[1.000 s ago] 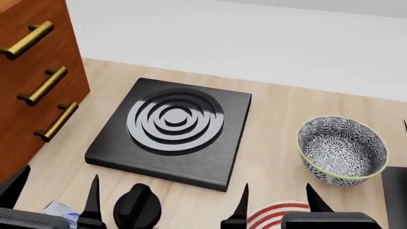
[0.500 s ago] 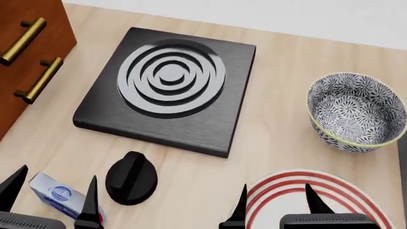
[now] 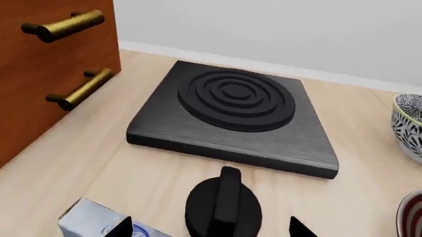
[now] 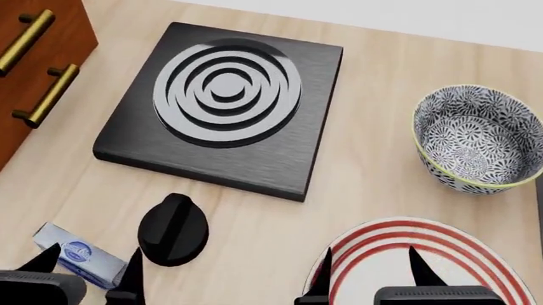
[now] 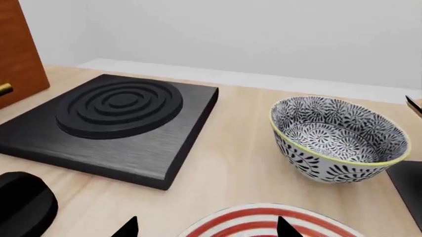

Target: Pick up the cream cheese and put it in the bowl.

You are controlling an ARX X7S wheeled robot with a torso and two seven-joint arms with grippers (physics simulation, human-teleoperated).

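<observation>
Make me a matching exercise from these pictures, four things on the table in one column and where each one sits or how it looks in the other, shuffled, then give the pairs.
Things:
1. cream cheese
2. bowl
3. plate
4. knob

Descriptions:
A. white with red rings, under the right gripper
B. black, lying between the burner and the table's near edge
C. deep, floral pattern, empty, right of the burner
D. silver-grey box with a blue label, under the left gripper

Pairs: 1-D, 2-C, 3-A, 4-B

One cream cheese (image 4: 78, 255), one bowl (image 4: 477, 141), one plate (image 4: 373, 251), one knob (image 4: 173, 230)
</observation>
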